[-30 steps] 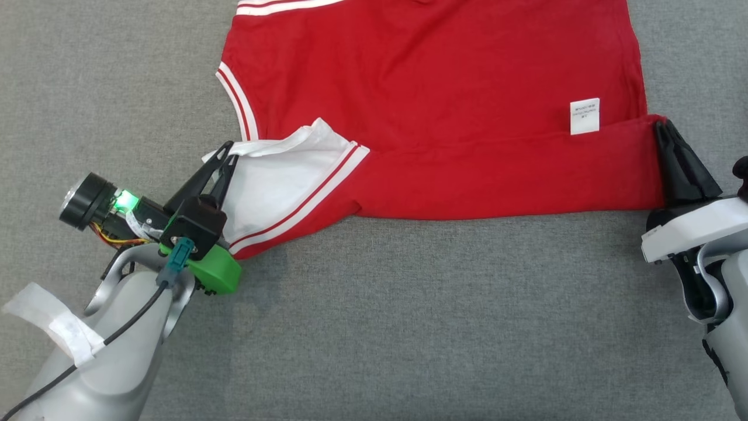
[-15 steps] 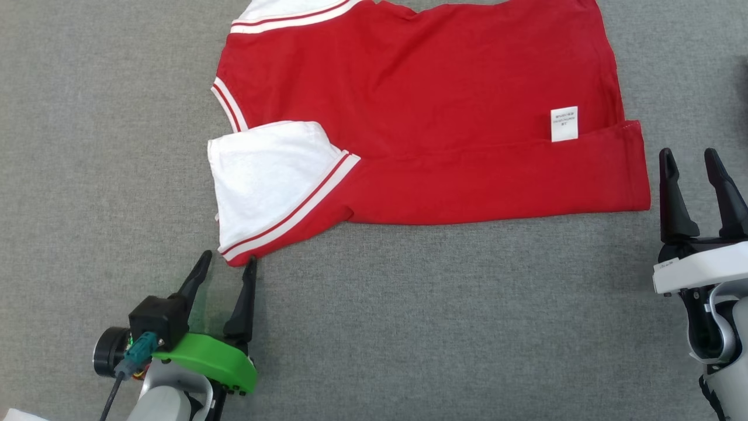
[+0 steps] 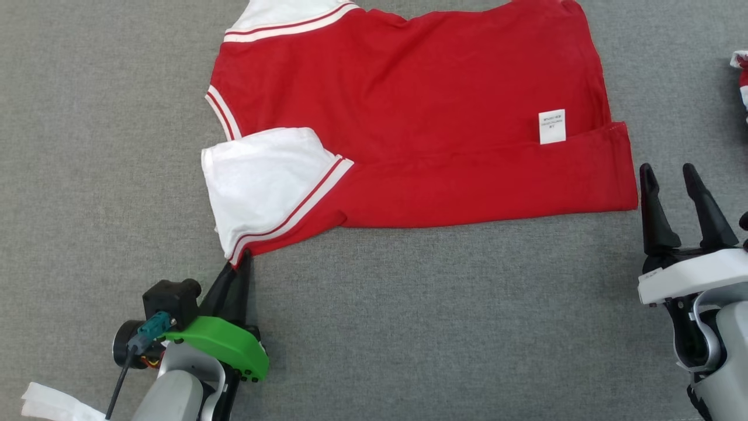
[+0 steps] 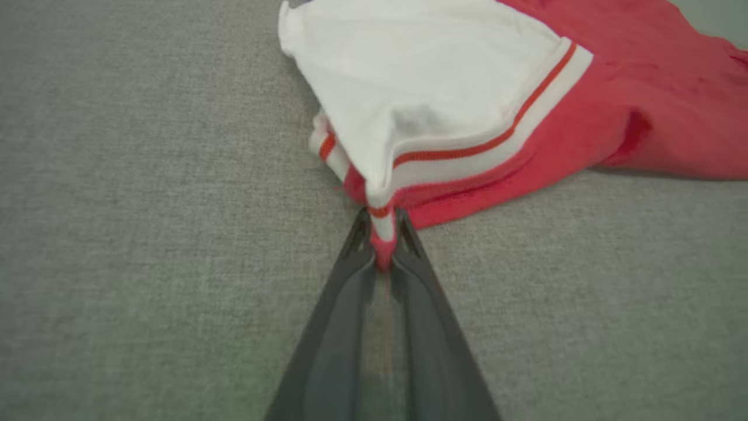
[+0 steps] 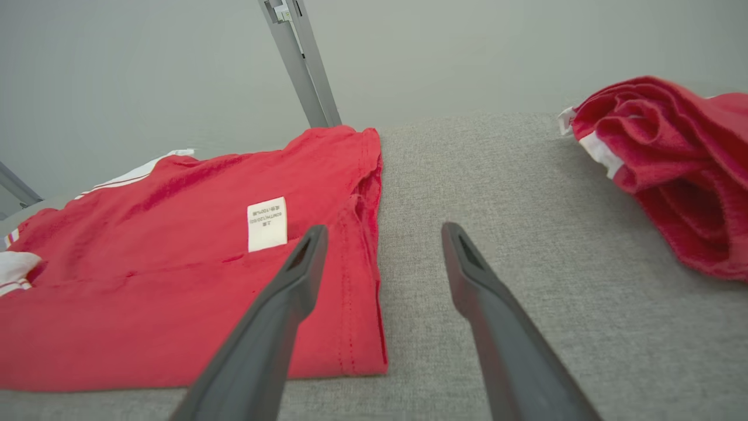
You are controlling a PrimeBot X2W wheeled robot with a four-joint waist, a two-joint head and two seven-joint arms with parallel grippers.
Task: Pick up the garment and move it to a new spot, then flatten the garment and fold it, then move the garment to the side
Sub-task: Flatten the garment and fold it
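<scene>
The garment, a red shirt, lies spread flat across the upper middle of the head view on the grey cloth tabletop. Its lower strip is folded up over the body, and the hem of that strip runs across the shirt. A small white label sits just above the hem toward the right. A white sleeve edged with a red and white striped band lies at the shirt's lower left. A second white part with the same stripes shows at the top edge of the frame.

The left gripper is in the lower left of the head view. Its two fingers are pressed together on the bottom corner of the sleeve's striped band. In the left wrist view the left gripper has that corner pinched between its tips, and the white cloth gathers to a point there. A green piece sits behind the fingers, and a strip of white tape shows at the bottom left corner.

The right gripper is at the right middle of the frame, just beside the shirt's lower right corner. Its fingers are spread wide with nothing between them. Neither finger touches the cloth.

A second red garment lies crumpled at the upper right of the right wrist view, well apart from the shirt. A grey metal post rises behind the tabletop's far edge.
</scene>
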